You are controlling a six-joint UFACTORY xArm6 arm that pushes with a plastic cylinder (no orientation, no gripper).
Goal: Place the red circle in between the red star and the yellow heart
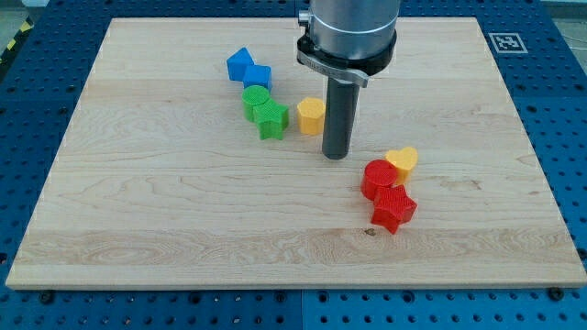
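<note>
The red circle lies right of the board's middle. It touches the yellow heart at its upper right and the red star just below it. My tip stands on the board up and to the left of the red circle, a short gap away. It is just right of the yellow hexagon.
A green circle and a green star sit left of the yellow hexagon. Two blue blocks lie above them. The wooden board ends at a blue surround.
</note>
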